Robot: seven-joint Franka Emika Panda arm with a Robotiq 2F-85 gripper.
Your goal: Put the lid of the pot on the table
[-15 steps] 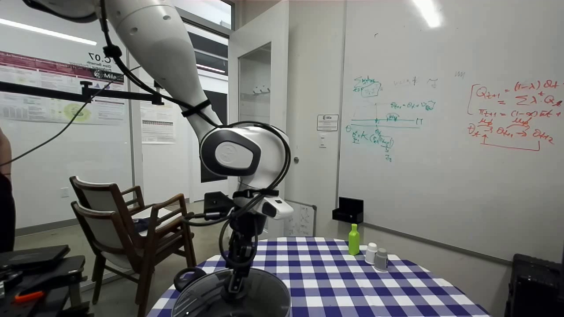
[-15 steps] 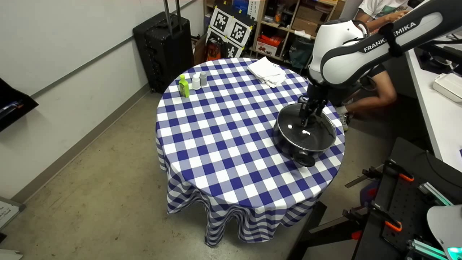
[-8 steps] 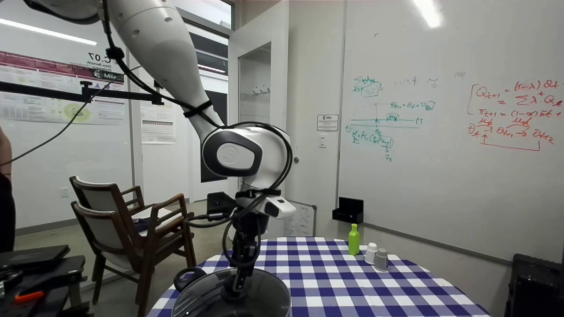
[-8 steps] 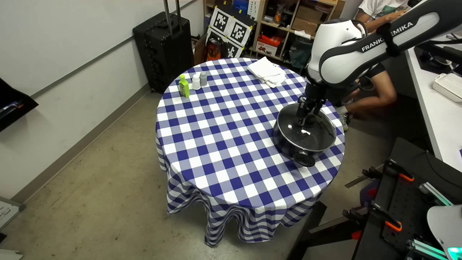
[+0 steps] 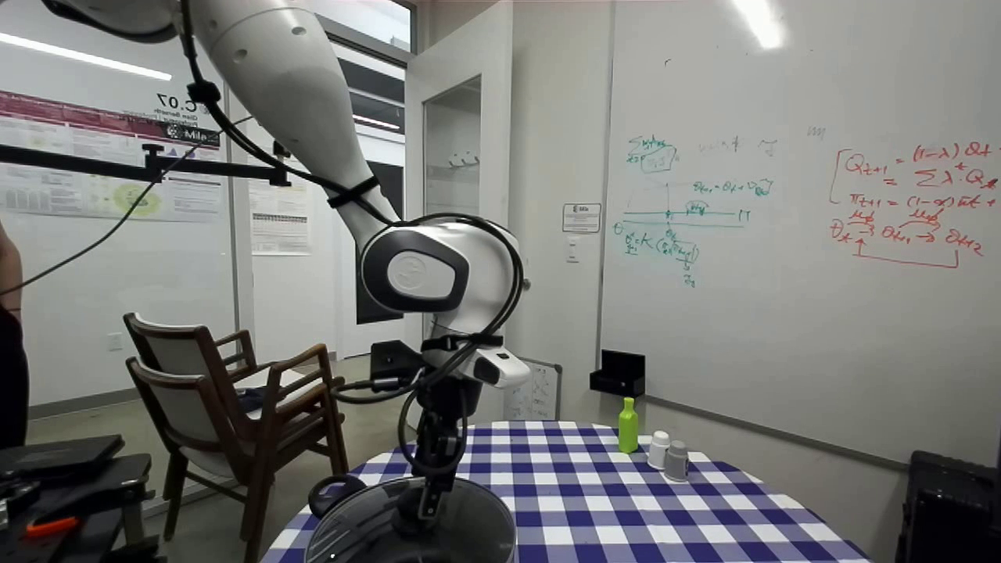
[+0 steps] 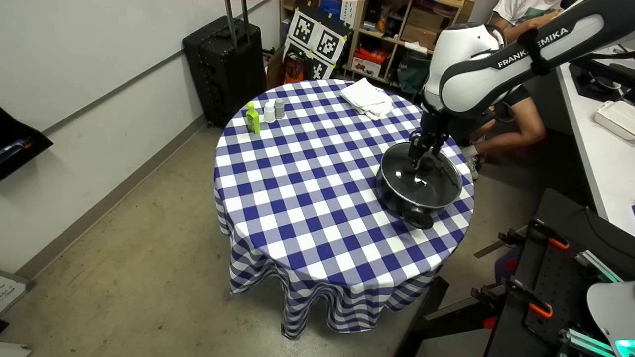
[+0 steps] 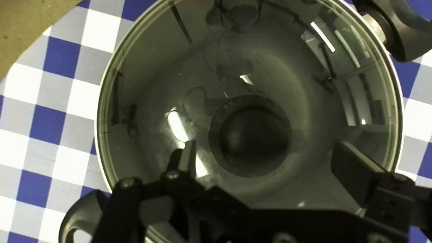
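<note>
Covering the pot, the lid lies on its rim—this shows in both exterior views—while the pot stands near the edge of the checked table. In the wrist view the gripper is above the pot, its fingers spread wide; the lid's dark knob shows near the centre of the pot, and whether a finger touches it cannot be told. The same view gives both pot handles, on opposite sides of the pot; an exterior view gives a single handle. Well apart from the pot, in both exterior views, stand a green bottle, a white shaker and a grey shaker. A folded white cloth, beyond the pot, and wooden armchairs, behind and left of it, each appear in an exterior view alone.
</note>
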